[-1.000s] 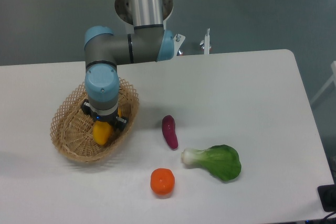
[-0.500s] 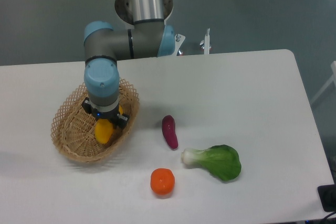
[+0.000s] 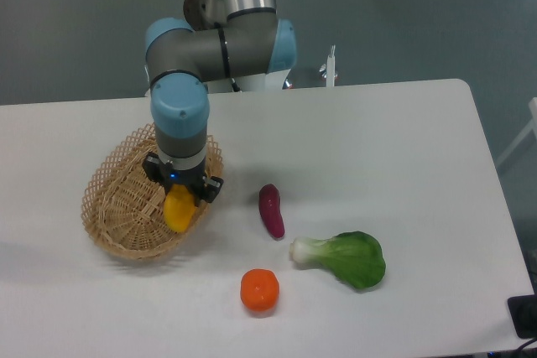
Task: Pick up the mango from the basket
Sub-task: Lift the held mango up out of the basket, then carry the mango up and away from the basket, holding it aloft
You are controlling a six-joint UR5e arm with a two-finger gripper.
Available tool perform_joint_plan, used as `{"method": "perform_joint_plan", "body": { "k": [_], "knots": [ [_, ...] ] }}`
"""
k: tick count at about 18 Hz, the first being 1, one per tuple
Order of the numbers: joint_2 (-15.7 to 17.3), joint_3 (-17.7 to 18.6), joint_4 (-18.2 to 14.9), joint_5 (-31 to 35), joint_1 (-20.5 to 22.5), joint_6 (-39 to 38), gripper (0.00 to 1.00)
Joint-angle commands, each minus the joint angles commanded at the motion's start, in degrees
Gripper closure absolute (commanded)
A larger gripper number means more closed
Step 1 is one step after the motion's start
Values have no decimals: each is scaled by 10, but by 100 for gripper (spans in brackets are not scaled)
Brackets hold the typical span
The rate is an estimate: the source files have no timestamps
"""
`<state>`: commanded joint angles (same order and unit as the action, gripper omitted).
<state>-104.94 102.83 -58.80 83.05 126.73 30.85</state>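
Note:
The tan wicker basket [image 3: 117, 211] sits on the left of the white table. My gripper [image 3: 181, 194] points down over the basket's right part and is shut on the yellow-orange mango [image 3: 178, 209]. The mango hangs from the fingers above the basket's right inner wall, near the rim. Its upper end is hidden by the gripper. The basket shows nothing else inside it.
A small purple sweet potato [image 3: 271, 210] lies right of the basket. A round orange fruit [image 3: 259, 290] sits near the front edge. A green bok choy [image 3: 346, 258] lies to the right of them. The arm's base [image 3: 231, 6] stands behind the table.
My gripper has moved right and slightly up with the mango in it, from the middle of the basket toward its right rim. The other objects have not moved.

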Motion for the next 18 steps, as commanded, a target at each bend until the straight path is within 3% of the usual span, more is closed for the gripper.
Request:
{"method": "perform_joint_plan", "body": {
  "k": [8, 12, 18],
  "knots": [
    [-1, -28, 8, 26, 83, 91, 37],
    [-1, -46, 10, 31, 137, 139, 41],
    [2, -47, 7, 38, 178, 223, 46]
  ]
}}
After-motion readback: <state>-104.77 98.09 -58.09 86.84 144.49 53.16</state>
